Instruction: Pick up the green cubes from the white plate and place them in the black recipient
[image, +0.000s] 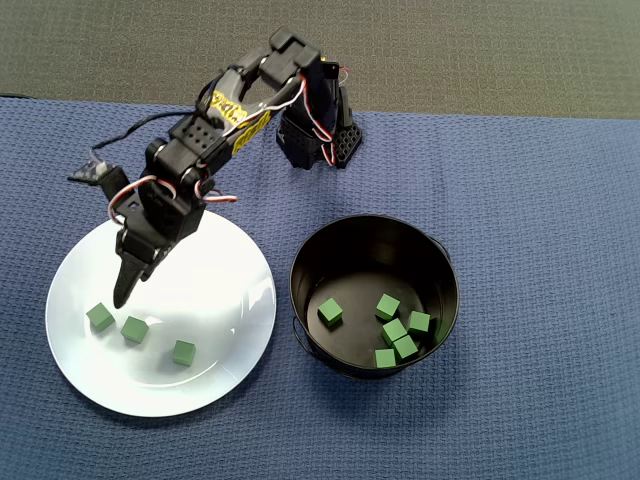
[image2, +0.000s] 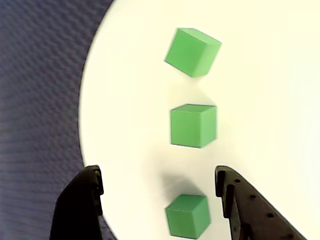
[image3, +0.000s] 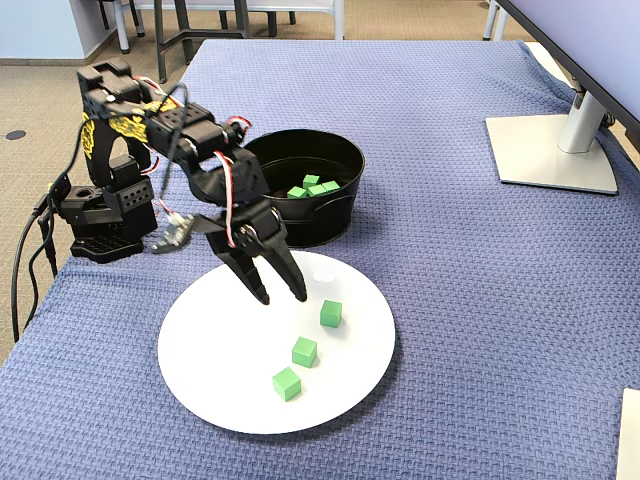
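Note:
Three green cubes lie in a row on the white plate. The black recipient stands just right of the plate and holds several more green cubes. My gripper hangs open over the plate's left part, tips pointing down near the leftmost cube. In the wrist view the gripper is open, and the nearest cube lies on the plate between the fingers, closer to the right finger. The fixed view shows the gripper above the cubes, touching none.
The arm's black base stands behind the plate and the pot. A blue woven cloth covers the table. A monitor stand sits at the far right in the fixed view. Cables hang beside the base.

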